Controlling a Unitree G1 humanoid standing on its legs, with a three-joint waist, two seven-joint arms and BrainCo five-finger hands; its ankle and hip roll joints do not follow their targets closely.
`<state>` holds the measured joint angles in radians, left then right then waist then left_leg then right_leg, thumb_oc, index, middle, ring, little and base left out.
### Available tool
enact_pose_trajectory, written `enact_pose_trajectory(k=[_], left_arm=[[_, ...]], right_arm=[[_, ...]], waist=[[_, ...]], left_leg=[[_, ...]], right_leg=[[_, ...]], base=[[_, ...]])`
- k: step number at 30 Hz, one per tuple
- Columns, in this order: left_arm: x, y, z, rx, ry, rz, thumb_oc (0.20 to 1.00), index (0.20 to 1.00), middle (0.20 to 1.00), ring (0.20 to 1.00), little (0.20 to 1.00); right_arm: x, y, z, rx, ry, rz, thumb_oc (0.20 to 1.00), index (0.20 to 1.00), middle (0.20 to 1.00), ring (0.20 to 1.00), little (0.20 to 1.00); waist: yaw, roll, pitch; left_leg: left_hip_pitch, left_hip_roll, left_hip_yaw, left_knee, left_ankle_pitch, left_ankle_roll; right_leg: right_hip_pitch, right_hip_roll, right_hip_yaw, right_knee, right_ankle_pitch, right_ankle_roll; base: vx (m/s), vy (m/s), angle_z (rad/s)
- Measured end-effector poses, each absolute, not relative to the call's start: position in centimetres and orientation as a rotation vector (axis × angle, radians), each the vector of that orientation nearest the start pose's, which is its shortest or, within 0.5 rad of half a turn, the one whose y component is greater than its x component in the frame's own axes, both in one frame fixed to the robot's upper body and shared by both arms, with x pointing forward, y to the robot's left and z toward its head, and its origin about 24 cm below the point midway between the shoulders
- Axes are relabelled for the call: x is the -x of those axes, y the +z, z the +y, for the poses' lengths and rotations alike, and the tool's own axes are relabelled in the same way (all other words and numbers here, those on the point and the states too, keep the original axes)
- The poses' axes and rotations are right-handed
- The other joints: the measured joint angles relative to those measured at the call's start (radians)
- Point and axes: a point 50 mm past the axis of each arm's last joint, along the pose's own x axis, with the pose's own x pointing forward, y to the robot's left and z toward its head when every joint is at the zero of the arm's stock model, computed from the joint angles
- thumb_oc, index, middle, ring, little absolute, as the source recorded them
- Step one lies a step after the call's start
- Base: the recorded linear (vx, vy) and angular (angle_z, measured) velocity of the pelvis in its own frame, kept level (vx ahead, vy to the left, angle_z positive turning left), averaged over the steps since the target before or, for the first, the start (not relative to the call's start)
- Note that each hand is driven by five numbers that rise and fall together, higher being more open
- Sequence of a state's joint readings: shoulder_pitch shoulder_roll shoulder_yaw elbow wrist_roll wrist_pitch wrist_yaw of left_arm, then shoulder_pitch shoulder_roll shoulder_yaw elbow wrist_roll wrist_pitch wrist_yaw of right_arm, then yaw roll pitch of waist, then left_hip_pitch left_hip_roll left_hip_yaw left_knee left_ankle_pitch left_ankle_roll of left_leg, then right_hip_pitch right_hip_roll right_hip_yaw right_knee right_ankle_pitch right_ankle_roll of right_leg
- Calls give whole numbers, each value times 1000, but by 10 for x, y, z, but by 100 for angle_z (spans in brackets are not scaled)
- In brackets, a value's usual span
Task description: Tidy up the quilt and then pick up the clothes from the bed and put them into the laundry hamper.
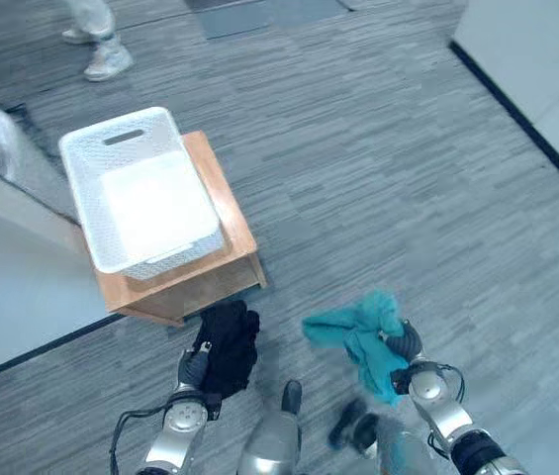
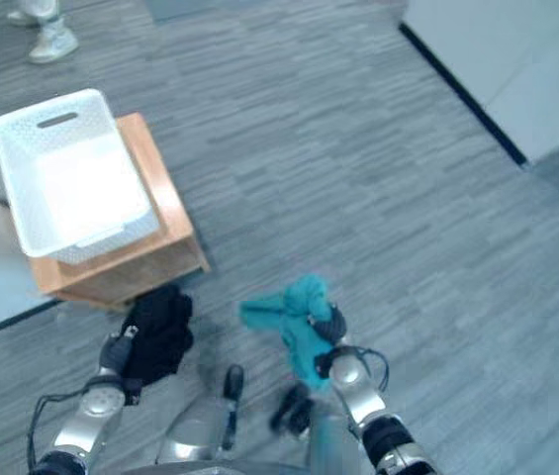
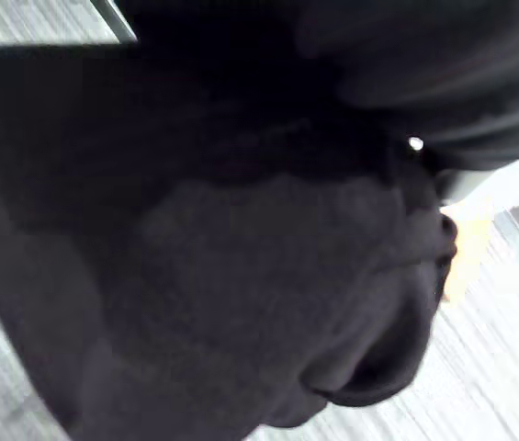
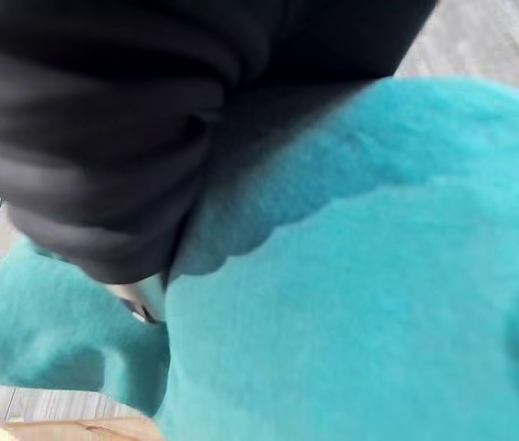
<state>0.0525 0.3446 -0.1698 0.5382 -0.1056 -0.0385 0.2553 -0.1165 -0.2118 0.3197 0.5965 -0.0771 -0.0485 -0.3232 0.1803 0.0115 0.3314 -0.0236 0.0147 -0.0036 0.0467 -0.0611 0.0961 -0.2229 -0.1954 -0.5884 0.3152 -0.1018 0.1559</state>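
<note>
The black garment (image 1: 228,346) is bunched over the left hand (image 1: 196,366), beside the wooden stand's (image 1: 222,198) near edge; the teal garment (image 1: 363,336) drapes the right hand (image 1: 405,348). Finger state: left closed, right nearly closed. The white hamper (image 1: 140,188) sits on the stand. A person's shoes (image 1: 107,59) stand beyond.

Head stereo overhead; wrist close-ups.

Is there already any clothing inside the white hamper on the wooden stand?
No: the white hamper shows a bare white bottom, while the black garment and the teal garment hang from the hands.
</note>
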Motion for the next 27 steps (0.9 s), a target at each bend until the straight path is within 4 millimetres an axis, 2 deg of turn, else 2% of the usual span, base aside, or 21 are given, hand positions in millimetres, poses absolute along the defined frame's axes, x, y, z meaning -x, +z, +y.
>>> enact_pose_trajectory(k=[2, 3, 4, 5, 6, 7, 8, 9, 10, 11, 13, 14, 15, 16, 17, 18, 19, 20, 21, 24, 27], left_arm=[[-201, -71, 233, -338, 211, 525, 200, 200, 200, 200, 200], [-203, -70, 234, -323, 211, 523, 200, 200, 200, 200, 200], [-207, -72, 229, -298, 205, 530, 200, 200, 200, 200, 200], [-212, -66, 227, -273, 228, 492, 200, 200, 200, 200, 200], [-210, -66, 227, -267, 238, 487, 200, 200, 200, 200, 200], [-210, -65, 234, -281, 253, 489, 200, 200, 200, 200, 200], [-207, -64, 248, -299, 297, 496, 200, 200, 200, 200, 200], [-200, -67, 255, -300, 323, 508, 200, 200, 200, 200, 200], [-179, -84, 248, -244, 352, 585, 200, 200, 200, 200, 200], [-166, -94, 241, -200, 356, 628, 200, 200, 200, 200, 200], [-157, -98, 237, -184, 353, 652, 200, 200, 200, 200, 200], [-159, -99, 230, -163, 346, 648, 200, 200, 200, 200, 200], [-157, -99, 230, -163, 343, 649, 200, 200, 200, 200, 200], [-154, -100, 231, -164, 344, 655, 200, 200, 200, 200, 200], [-148, -103, 233, -165, 343, 675, 200, 200, 200, 200, 200], [-148, -105, 233, -155, 338, 687, 200, 200, 200, 200, 200], [-146, -106, 232, -150, 333, 699, 200, 200, 200, 200, 200], [-144, -108, 229, -151, 316, 708, 200, 200, 200, 200, 200], [-141, -108, 231, -155, 313, 714, 200, 200, 200, 200, 200], [-144, -108, 235, -161, 317, 719, 200, 200, 200, 200, 200], [-145, -106, 240, -166, 334, 715, 200, 200, 200, 200, 200]], right_arm=[[-240, -60, -168, 470, -40, 389, 200, 200, 200, 200, 200], [-243, -60, -184, 456, -36, 418, 200, 200, 200, 200, 200], [-242, -62, -205, 459, -37, 464, 200, 200, 200, 200, 200], [-236, -53, -235, 496, -164, 460, 200, 200, 200, 200, 200], [-235, -47, -235, 477, -185, 427, 200, 200, 200, 200, 200], [-235, -45, -235, 475, -184, 408, 200, 200, 200, 200, 200], [-233, -50, -220, 448, -138, 411, 200, 200, 200, 200, 200], [-230, -54, -214, 437, -121, 425, 200, 200, 200, 200, 200], [-237, -55, -211, 448, -99, 430, 200, 200, 200, 200, 200], [-241, -48, -213, 458, -96, 399, 200, 200, 200, 200, 200], [-243, -43, -209, 459, -70, 371, 200, 200, 200, 200, 200], [-243, -40, -217, 493, -66, 368, 200, 200, 200, 200, 200], [-245, -39, -219, 507, -60, 369, 200, 200, 200, 200, 200], [-249, -36, -219, 515, -59, 355, 200, 200, 200, 200, 200], [-258, -29, -215, 506, -59, 323, 200, 200, 200, 200, 200], [-256, -30, -216, 497, -68, 326, 200, 200, 200, 200, 200], [-258, -27, -218, 490, -86, 318, 200, 200, 200, 200, 200], [-254, -31, -220, 492, -90, 333, 200, 200, 200, 200, 200], [-253, -33, -217, 483, -86, 341, 200, 200, 200, 200, 200], [-266, -29, -185, 401, -44, 304, 200, 200, 200, 200, 200], [-266, -32, -171, 394, 0, 305, 200, 200, 200, 200, 200]], waist=[[7, 18, -5], [-8, 20, -6], [-9, 55, -5], [4, 74, -6], [-16, 73, -7], [-31, 71, -6], [-29, 26, -26], [-29, 0, -48], [7, 53, -81], [1, 42, -90], [0, 13, -89], [3, -22, -76], [22, -32, -75], [26, -51, -69], [42, -60, -66], [24, -71, -66], [25, -63, -74], [2, -44, -99], [6, -39, -116], [14, -80, -116], [13, -75, -118]], left_leg=[[17, -1, -77, 0, -33, -48], [22, -4, -106, 1, -36, -56], [23, -1, -170, 16, -46, -68], [51, 10, -225, 5, -49, -75], [56, 21, -271, 13, -57, -93], [58, 32, -306, 21, -62, -114], [75, 64, -331, 23, -74, -171], [91, 74, -331, 15, -89, -210], [97, 156, -274, 31, -97, -230], [20, 173, -219, 157, -71, -266], [-89, 200, -114, 275, -83, -256], [-181, 244, 30, 335, -81, -224], [-214, 246, 92, 341, -82, -219], [-275, 239, 160, 353, -88, -208], [-309, 184, 214, 334, -90, -184], [-331, 158, 214, 316, -79, -167], [-348, 113, 369, 303, -15, -99], [-362, 110, 469, 288, 21, -79], [-347, 104, 519, 241, -10, -29], [-272, 25, 477, 136, -7, 4], [-156, 4, 412, 42, -18, -15]], right_leg=[[-39, -26, 45, -164, 44, -14], [-55, -68, 107, -206, 91, -10], [-56, -89, 170, -224, 138, -16], [-56, -107, 298, -239, 159, 11], [-23, -102, 349, -289, 187, 9], [16, -94, 342, -354, 214, 12], [73, -70, 281, -389, 360, -58], [89, -67, 255, -340, 323, -35], [71, 8, 255, -282, 285, -60], [89, 26, 226, -292, 256, -73], [122, 33, 187, -330, 239, -97], [162, 49, 133, -374, 230, -109], [176, 60, 110, -387, 220, -125], [191, 69, 91, -397, 211, -124], [201, 71, 61, -398, 189, -112], [203, 62, 45, -402, 186, -109], [223, 70, -21, -394, 151, -66], [227, 79, -61, -395, 141, -65], [227, 88, -85, -391, 120, -65], [268, 60, -87, -338, 104, -44], [231, -28, -59, 0, 18, 56]], base=[[612, -379, 154], [665, -469, 175], [648, -557, 186], [582, -644, 180], [424, -521, 166], [354, -321, 177], [533, -342, 156], [589, -449, 86], [443, -416, 31], [180, -309, 11], [176, -254, 90], [157, -193, 113], [288, -297, 108], [219, -156, 63], [288, -221, 67], [246, -124, 78], [261, -72, 112], [189, -9, 111], [243, -12, 92], [389, -44, 60], [251, -23, 61]])
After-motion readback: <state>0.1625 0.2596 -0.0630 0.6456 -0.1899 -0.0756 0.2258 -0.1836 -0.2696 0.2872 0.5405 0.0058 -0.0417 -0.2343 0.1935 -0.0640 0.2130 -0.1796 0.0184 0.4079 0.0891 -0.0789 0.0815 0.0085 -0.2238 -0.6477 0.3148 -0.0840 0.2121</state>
